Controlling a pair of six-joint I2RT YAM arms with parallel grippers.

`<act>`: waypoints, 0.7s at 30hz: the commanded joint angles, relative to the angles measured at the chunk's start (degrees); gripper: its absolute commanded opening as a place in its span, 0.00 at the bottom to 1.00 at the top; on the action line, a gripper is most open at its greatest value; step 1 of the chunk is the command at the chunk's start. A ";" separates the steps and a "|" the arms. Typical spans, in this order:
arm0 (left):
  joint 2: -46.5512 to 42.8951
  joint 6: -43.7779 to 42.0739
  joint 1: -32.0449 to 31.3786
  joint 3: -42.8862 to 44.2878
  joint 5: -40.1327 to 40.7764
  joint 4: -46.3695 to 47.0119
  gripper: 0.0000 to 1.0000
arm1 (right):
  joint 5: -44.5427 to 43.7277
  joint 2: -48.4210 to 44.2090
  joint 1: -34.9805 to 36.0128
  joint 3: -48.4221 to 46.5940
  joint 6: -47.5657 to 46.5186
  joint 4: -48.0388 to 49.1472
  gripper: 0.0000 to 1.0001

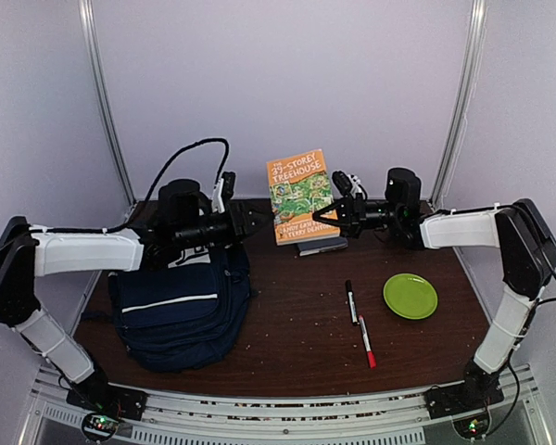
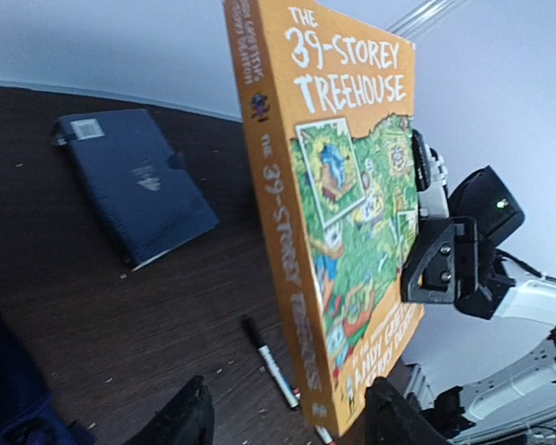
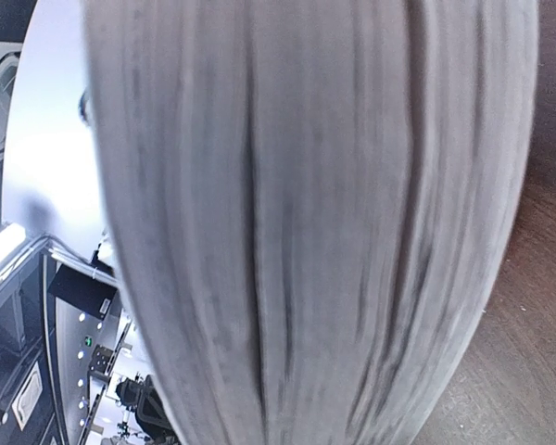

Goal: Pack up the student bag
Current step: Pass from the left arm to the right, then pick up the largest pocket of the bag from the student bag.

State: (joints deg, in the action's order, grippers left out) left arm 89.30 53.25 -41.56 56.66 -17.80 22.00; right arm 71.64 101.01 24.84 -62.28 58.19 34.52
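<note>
Currently: we're passing the book (image 1: 299,190) mid-air, arm to arm.
Right end effector (image 1: 326,215): clamped on its edge.
Left end effector (image 1: 259,223): spread wide, off the spine.
Student bag (image 1: 181,311): front-left on the desk (image 1: 296,315).
Next: we reckon the book needs carrying to the bag's opening.

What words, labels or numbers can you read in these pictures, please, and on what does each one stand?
"THE 39-STOREY TREEHOUSE": front cover of the orange book.
"THE 39-STOREY TREEHOUSE": the spine of that book.
Author line at the cover's foot: partly hidden, not readable in full.
Small print at the top of the spine: too small to read.
White label on the blue notebook: too small to read.
Print on the black marker: too small to read.
</note>
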 commanded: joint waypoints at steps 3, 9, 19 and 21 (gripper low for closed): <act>-13.82 -22.55 -0.89 1.03 17.90 -39.00 0.59 | -3.19 -2.44 -1.77 -3.02 -20.37 -19.13 0.00; -21.82 -28.17 -10.81 0.75 31.15 -59.69 0.58 | -5.69 -3.48 -1.77 -4.81 -37.32 -35.70 0.00; -15.20 -21.93 -31.82 4.45 39.57 -79.24 0.50 | -4.59 -1.36 -1.81 -5.59 -37.97 -36.02 0.00; -13.49 -22.97 -33.27 3.74 38.01 -79.30 0.47 | -4.36 -1.37 -1.81 -5.32 -37.93 -35.66 0.00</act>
State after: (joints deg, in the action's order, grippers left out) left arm 73.30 30.09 -72.25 59.94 18.52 -51.05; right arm 65.45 100.64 22.90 -65.47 22.55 -3.75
